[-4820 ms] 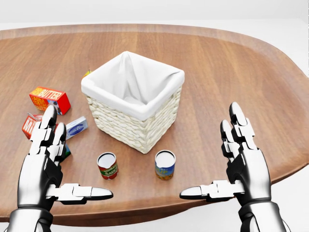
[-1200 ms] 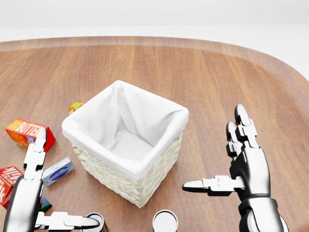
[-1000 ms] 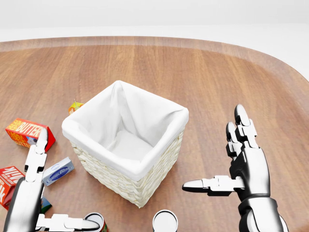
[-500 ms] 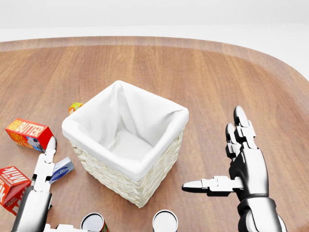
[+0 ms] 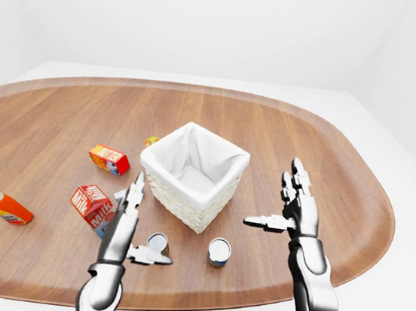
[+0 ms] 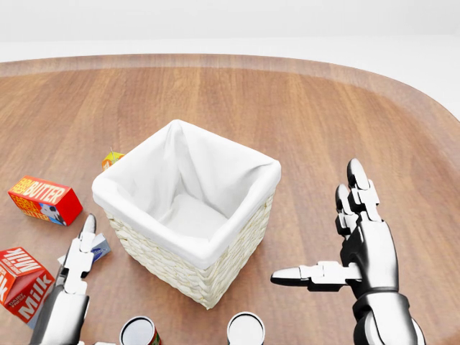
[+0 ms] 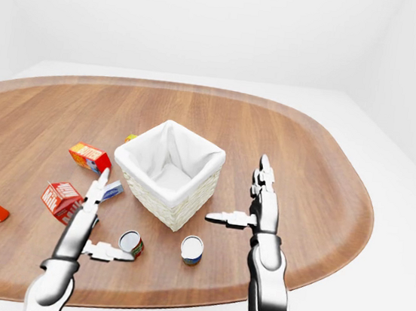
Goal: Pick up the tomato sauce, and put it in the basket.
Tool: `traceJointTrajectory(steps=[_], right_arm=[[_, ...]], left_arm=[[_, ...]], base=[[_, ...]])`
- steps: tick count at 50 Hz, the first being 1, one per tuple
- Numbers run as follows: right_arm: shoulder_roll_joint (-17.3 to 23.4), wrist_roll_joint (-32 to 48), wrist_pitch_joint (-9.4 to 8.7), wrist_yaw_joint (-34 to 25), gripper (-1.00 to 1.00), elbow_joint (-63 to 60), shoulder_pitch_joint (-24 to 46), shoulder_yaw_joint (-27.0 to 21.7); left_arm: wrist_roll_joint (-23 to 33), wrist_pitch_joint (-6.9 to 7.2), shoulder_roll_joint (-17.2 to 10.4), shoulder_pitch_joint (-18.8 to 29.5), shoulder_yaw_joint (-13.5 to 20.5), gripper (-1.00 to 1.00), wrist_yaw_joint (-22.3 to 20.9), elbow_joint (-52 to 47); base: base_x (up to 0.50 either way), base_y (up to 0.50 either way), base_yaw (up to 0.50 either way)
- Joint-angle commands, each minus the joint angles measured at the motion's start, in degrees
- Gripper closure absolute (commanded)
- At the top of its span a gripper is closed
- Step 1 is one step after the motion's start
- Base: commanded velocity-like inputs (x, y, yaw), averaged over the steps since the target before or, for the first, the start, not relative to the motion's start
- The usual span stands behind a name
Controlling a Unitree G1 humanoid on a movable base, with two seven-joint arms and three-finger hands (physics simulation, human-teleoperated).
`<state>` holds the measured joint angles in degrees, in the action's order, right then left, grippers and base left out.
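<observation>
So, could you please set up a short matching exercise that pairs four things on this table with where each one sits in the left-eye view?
Things:
1. basket
2. orange bottle
3. butter box
4. blue-labelled can

Places in the left-eye view:
A. lying near the table's far left edge
B. standing below the basket, to the right of the red-labelled can
C. near the middle of the table, lined in white cloth
D. just left of the basket, above the milk carton

Pairs: 1-C, 2-A, 3-D, 4-B
</observation>
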<state>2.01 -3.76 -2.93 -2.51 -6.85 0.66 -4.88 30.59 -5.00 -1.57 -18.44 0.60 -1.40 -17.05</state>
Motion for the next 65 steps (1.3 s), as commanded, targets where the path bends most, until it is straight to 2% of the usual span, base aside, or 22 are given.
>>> traceJointTrajectory(steps=[1, 65], right_arm=[[0.0, 0.0, 0.06, 0.0, -1.0, 0.2, 0.1, 0.0], [-0.1, 0.2, 0.5, 0.1, -1.0, 0.9, 0.0, 0.2]], left_arm=[[1.1, 0.0, -0.3, -0.1, -0.4, -1.0, 0.4, 1.0], [5.4, 0.0, -1.4, 3.7, -0.4, -1.0, 6.2, 13.1]], base=[[0.0, 0.0, 0.0], [0.0, 0.0, 0.0]])
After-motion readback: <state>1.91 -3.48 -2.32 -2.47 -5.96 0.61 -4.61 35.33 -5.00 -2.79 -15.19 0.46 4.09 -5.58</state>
